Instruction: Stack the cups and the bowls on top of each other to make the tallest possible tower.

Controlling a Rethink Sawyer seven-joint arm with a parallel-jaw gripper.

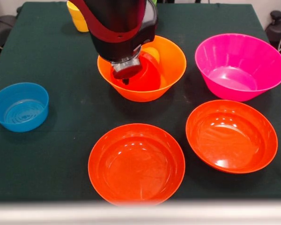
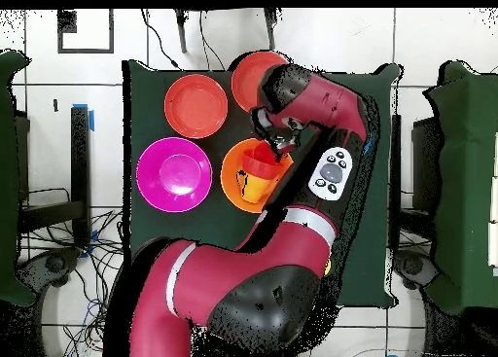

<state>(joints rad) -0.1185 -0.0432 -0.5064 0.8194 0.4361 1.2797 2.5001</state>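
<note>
Sitting near the middle of the dark green table [image 1: 51,56] is the large orange bowl [image 1: 171,70], and inside it lies a red cup with what looks like an orange cup [image 1: 152,52] behind it against the far wall. The gripper [image 1: 126,75] hangs right over that red cup, its tip down inside the big bowl's rim; the arm's black and red body covers the fingers, so I cannot tell how the jaws stand. In the overhead view the gripper [image 2: 275,144] sits over the same orange bowl [image 2: 238,188].

Just beside it, with a narrow strip of cloth between, stands the large magenta-pink bowl [image 1: 239,65], close to the table's edge on that side. Nearer the camera in the front view lie the two wide red-orange bowls: one [image 1: 136,164] reaches almost to the front edge, the other [image 1: 232,136] sits just beside it and below the pink bowl. These four crowd together, leaving only thin gaps of cloth.

The small blue bowl [image 1: 19,107] stands alone well apart at the opposite side, near that edge, with a broad stretch of open cloth between it and the orange bowl. At the far edge, partly behind the arm, a yellow cup [image 1: 77,16] stands upright; the corner around it is open too.
</note>
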